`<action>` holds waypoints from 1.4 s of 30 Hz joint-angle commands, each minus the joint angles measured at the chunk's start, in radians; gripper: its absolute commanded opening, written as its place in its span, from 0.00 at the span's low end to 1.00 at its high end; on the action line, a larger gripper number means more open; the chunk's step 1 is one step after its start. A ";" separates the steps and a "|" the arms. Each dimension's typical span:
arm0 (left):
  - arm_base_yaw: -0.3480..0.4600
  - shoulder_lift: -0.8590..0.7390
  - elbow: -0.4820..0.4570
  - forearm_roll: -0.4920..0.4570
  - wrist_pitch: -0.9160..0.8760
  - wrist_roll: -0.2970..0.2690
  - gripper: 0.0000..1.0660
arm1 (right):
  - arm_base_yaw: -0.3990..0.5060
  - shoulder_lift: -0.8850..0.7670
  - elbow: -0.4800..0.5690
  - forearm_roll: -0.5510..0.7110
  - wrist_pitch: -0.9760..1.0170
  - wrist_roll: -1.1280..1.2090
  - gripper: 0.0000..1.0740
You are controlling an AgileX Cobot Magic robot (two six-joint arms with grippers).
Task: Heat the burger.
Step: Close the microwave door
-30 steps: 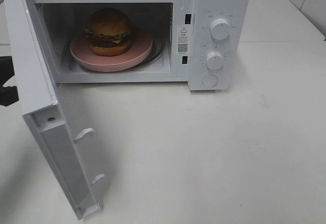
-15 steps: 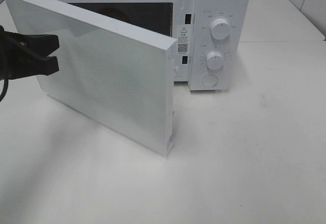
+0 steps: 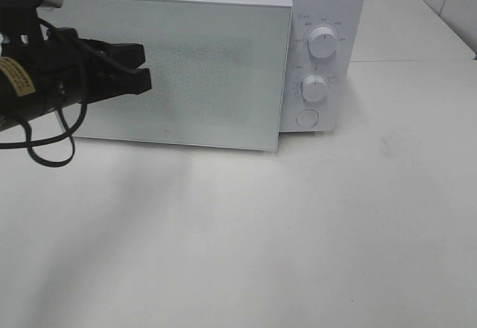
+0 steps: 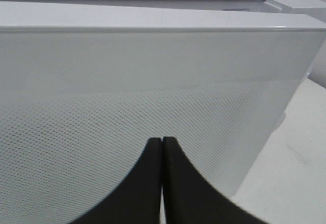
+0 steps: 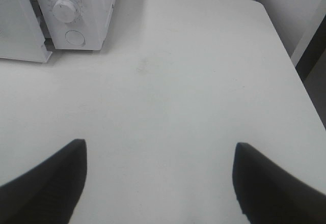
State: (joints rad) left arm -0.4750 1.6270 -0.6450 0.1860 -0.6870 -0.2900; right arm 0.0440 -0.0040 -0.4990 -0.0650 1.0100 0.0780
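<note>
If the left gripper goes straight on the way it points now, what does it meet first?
The black left gripper, shut, would most likely meet the white microwave door with the dotted window first; whether they touch is unclear.

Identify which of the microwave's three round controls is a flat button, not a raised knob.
The lowest control, flush with the panel; the upper knob and middle knob above it stick out.

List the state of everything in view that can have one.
Microwave door: almost closed, slightly ajar.
Left gripper: jaws shut, empty, tips at the door face.
Right gripper: jaws open, empty, above the table.
Upper dial: setting unreadable.
Lower dial: setting unreadable.
</note>
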 commanded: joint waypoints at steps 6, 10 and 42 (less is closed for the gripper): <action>-0.111 0.086 -0.128 -0.228 0.038 0.152 0.00 | -0.007 -0.026 0.001 0.000 -0.016 -0.002 0.71; -0.156 0.134 -0.202 -0.344 0.044 0.245 0.00 | -0.007 -0.026 0.001 0.000 -0.016 -0.002 0.71; -0.161 0.379 -0.560 -0.436 0.110 0.290 0.00 | -0.007 -0.026 0.001 0.000 -0.016 -0.003 0.71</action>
State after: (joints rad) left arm -0.6710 1.9990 -1.1740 -0.1670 -0.4940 0.0000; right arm 0.0440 -0.0040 -0.4990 -0.0650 1.0100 0.0780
